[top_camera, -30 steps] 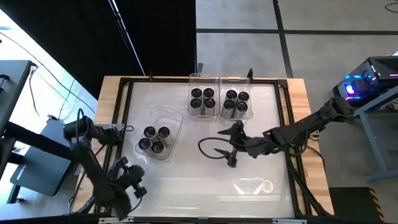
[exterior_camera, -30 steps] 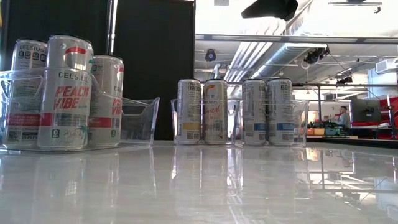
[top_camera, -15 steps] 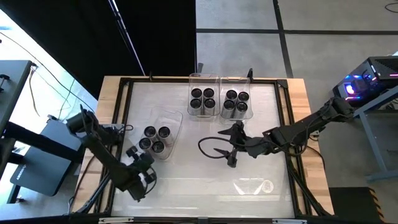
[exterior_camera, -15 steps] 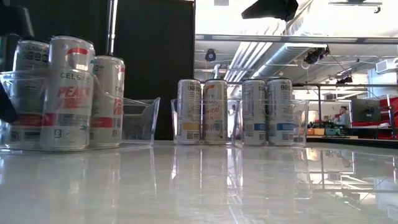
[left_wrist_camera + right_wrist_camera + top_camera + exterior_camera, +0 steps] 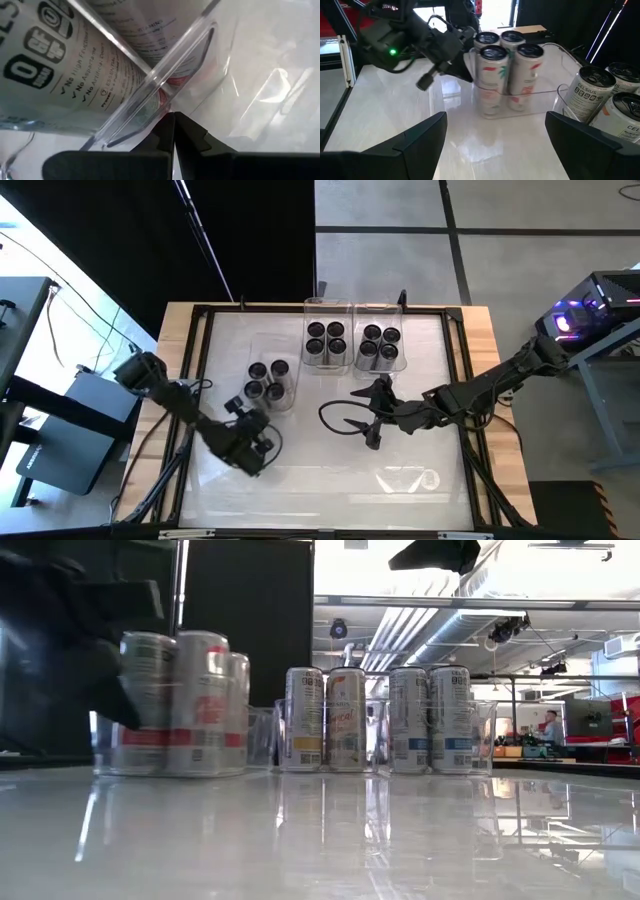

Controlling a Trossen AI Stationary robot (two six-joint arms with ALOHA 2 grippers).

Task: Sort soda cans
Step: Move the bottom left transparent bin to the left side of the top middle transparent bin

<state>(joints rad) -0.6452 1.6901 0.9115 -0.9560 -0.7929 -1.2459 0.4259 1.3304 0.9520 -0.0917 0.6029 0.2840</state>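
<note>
Four silver cans with dark tops stand in a clear bin (image 5: pixel 268 380) left of the table's middle. Four more stand in each of two clear bins at the far edge (image 5: pixel 326 340) (image 5: pixel 381 346). My left gripper (image 5: pixel 252 412) is shut, and its tips are at the first bin's near-left end. In the low view, that arm is the dark shape (image 5: pixel 70 640) beside those cans (image 5: pixel 180 700). My right gripper (image 5: pixel 372 412) hovers open over the table's middle, holding nothing. The pushed bin (image 5: pixel 515 95) and my left gripper (image 5: pixel 465 70) show ahead in the right wrist view. My left gripper presses its shut fingertips (image 5: pixel 173 120) against the clear bin's near-left end wall (image 5: pixel 150 92). It slants down from the table's left side. The bin stands flat on the table with its cans upright.
A dark cable loop (image 5: pixel 335 420) hangs beside my right gripper. A black frame (image 5: pixel 200 330) runs round the white table top. Open surface lies along the near edge between the arms.
My left gripper swept from the near-left corner toward the far right and met the left bin. It then slid the bin and its four cans along the table toward the far edge and the two far bins. The cans stayed upright.
</note>
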